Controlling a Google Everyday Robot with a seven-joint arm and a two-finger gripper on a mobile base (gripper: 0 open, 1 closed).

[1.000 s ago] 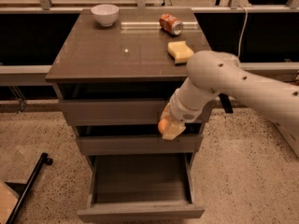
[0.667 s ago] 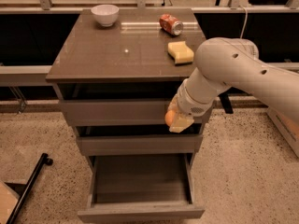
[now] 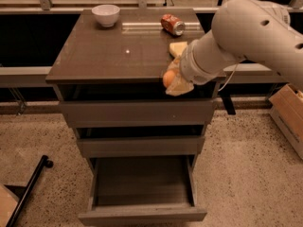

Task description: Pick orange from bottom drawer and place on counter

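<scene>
My gripper [image 3: 173, 82] is shut on the orange [image 3: 168, 78], a small round orange fruit, and holds it at the front right edge of the counter [image 3: 109, 56], level with its top. The white arm comes in from the upper right and hides part of the counter's right side. The bottom drawer [image 3: 142, 188] is pulled open below and shows nothing inside.
On the counter stand a white bowl [image 3: 105, 14] at the back left, a red soda can [image 3: 172, 24] lying at the back right and a yellow sponge [image 3: 177, 48] just behind my gripper. A cardboard box [image 3: 289, 115] stands on the floor at right, a black bar [image 3: 28, 188] at lower left.
My gripper has risen with the orange from in front of the top drawer to the counter's front edge. The things on the counter have not moved.
</scene>
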